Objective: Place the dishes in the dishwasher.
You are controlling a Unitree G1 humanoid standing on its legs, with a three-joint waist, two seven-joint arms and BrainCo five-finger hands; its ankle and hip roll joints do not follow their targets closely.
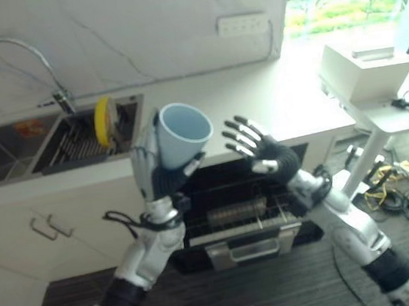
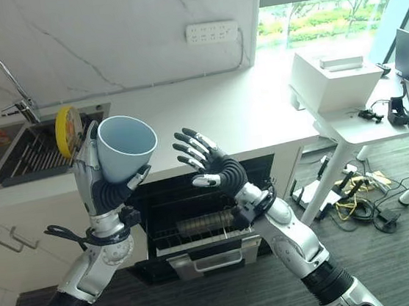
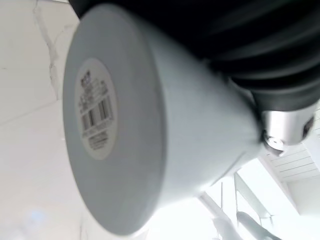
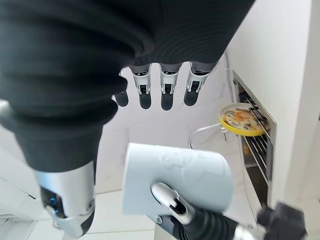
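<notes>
Our left robot hand is raised in front of the bench, fingers and thumb curled round a pale blue cup that it holds upright, mouth tilted a little toward the far right. We see the cup's flat base with a label close up in the left wrist view. Just right of the cup, our right robot hand is lifted with its fingers spread and straight, holding nothing and not touching the cup. Below both hands, the dishwasher stands open with its rack pulled out. Far left, a yellow plate stands on edge in the sink rack, beside the tap.
</notes>
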